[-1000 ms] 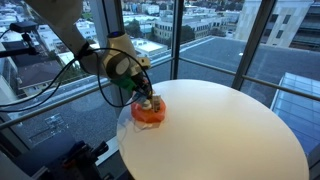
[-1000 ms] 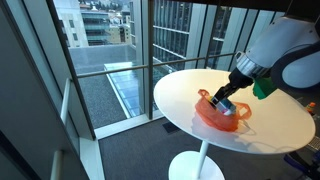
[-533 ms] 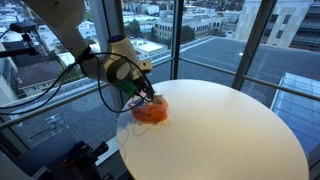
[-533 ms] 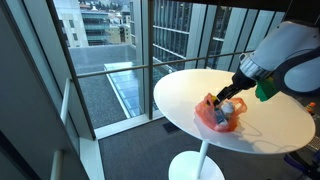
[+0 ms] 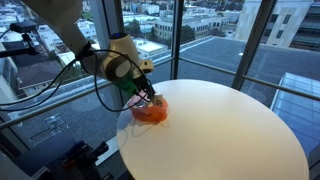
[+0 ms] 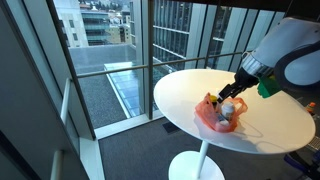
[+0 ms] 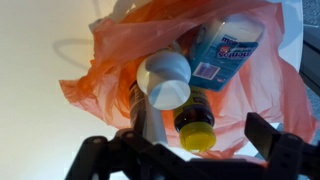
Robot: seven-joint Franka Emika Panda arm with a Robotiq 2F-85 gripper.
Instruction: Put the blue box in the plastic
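Orange bag, arm bent, pincer above

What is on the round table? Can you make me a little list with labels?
table: round, white
bag: orange plastic bag, open, near the table's edge
blue box: inside the bag
also in bag: bottle with yellow cap, white round cap
gripper: open, right over the bag
holding: nothing

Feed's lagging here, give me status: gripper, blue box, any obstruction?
Gripper open, empty, over orange plastic bag. Blue box inside bag, beside white-capped bottle and yellow-capped bottle. No other obstruction seen.
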